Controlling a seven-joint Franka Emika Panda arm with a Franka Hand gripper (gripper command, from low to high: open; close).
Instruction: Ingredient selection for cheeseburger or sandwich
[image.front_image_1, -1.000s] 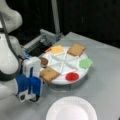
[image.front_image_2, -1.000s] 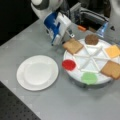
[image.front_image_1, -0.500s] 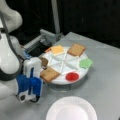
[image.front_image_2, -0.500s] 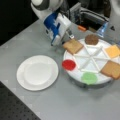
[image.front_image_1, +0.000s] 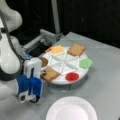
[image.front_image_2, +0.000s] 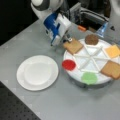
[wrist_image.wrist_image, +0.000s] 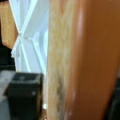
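Gripping looks underway: I have the tool (image.front_image_2: 67, 40) at the near toast square (image.front_image_2: 73, 46) on the divided tray's (image.front_image_2: 75, 75) rim; lift level, clear the dividers. White plate (image.front_image_2: 37, 72) sits bare. Tool tips hidden; wrist view blocked by toast, so whether they pinch it I cannot tell.

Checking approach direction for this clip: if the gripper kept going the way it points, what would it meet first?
The gripper points at the near toast square on the divided tray; it seems already at its edge, filling the wrist view. Contact depth is unclear.
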